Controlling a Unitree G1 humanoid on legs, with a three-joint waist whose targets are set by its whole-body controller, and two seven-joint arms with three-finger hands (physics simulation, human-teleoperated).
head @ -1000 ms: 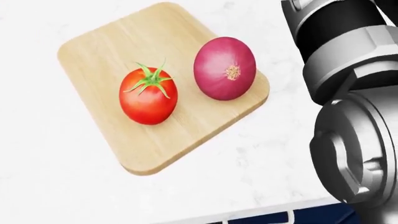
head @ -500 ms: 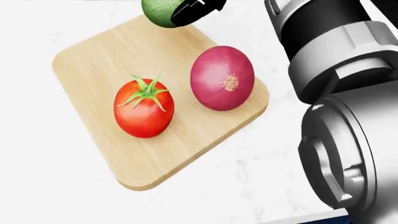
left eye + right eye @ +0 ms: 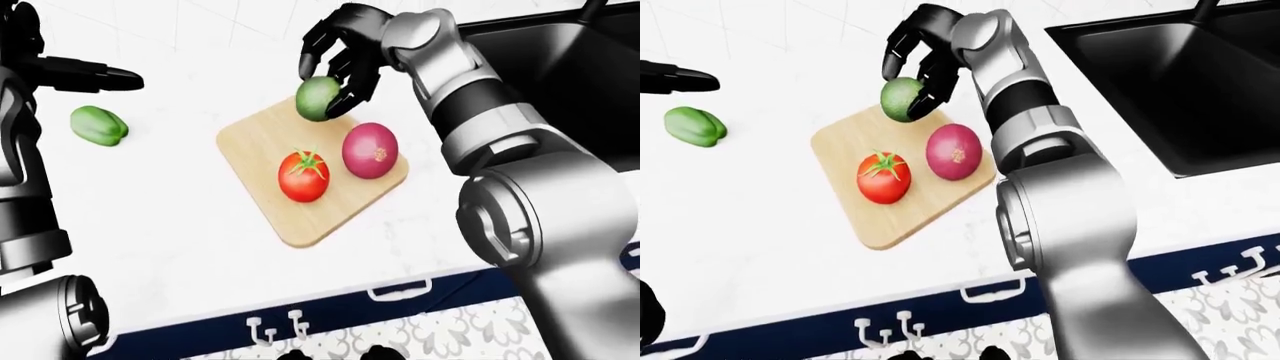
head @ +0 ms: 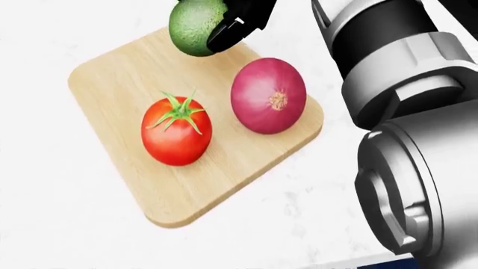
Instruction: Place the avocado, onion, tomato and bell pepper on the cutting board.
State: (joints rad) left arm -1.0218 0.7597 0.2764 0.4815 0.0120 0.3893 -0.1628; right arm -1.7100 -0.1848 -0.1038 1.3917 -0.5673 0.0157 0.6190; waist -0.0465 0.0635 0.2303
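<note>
On the white counter lies a wooden cutting board (image 3: 252,142) carrying a red tomato (image 3: 303,176) and a purple onion (image 3: 369,150). My right hand (image 3: 335,81) reaches in from the right, its black fingers shut on a green avocado (image 3: 316,98) held over the board's top edge, above and to the left of the onion. In the head view the avocado (image 4: 194,25) hangs at the top above the board. A green bell pepper (image 3: 98,125) rests on the counter left of the board. My left hand (image 3: 98,76) hovers above the pepper, its fingers stretched out and holding nothing.
A black sink (image 3: 1180,82) lies to the right of the board in the right-eye view. The counter's near edge (image 3: 300,300) runs along the bottom, with navy drawer fronts and white handles below it.
In the head view my right hand has brought the avocado in from the top, and it now hangs lower over the board's top edge. Tomato and onion have stayed put; the view shifted slightly.
</note>
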